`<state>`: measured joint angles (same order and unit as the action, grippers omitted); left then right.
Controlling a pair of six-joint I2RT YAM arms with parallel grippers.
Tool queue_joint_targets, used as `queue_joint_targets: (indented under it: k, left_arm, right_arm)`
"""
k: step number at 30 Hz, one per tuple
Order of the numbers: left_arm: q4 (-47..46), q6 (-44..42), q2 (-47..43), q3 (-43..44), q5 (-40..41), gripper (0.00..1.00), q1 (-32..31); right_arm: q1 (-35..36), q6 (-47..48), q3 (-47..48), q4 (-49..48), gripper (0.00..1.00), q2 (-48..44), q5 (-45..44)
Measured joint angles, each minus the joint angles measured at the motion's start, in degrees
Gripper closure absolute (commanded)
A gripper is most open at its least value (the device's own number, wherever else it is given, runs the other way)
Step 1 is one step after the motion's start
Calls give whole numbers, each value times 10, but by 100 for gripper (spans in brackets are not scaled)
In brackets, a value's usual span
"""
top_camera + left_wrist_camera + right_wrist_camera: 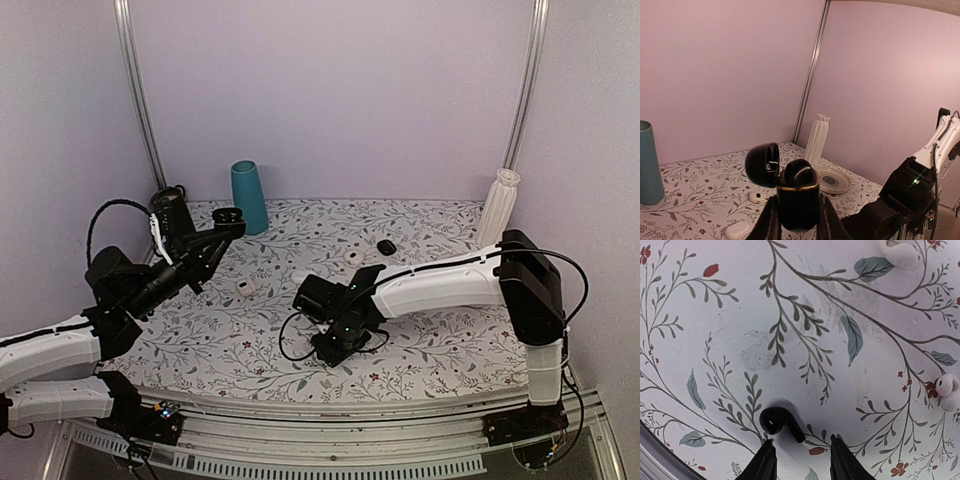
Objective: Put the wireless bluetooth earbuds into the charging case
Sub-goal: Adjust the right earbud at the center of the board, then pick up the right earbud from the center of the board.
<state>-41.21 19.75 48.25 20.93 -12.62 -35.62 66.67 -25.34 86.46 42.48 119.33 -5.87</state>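
Note:
My left gripper is raised over the table's back left and shut on the black charging case. The case stands upright between the fingers, its lid hinged open to the left. A dark rounded shape sits in its opening; I cannot tell if it is an earbud. My right gripper points down at the tablecloth near the front middle. In the right wrist view its fingers are open, and one black earbud lies on the cloth just ahead of them, untouched. The earbud is hidden in the top view.
A teal cup stands at the back left and a white ribbed vase at the back right. Two white cases and a black oval lump lie mid-table. White earbuds and a striped plate are nearby.

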Motion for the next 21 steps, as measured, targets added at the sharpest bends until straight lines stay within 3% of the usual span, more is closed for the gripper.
queue_joint_targets:
  k: [21]
  left_arm:
    - [3, 0, -3, 0, 0, 100, 0]
  right_arm:
    - [1, 25, 33, 0, 63, 13, 3]
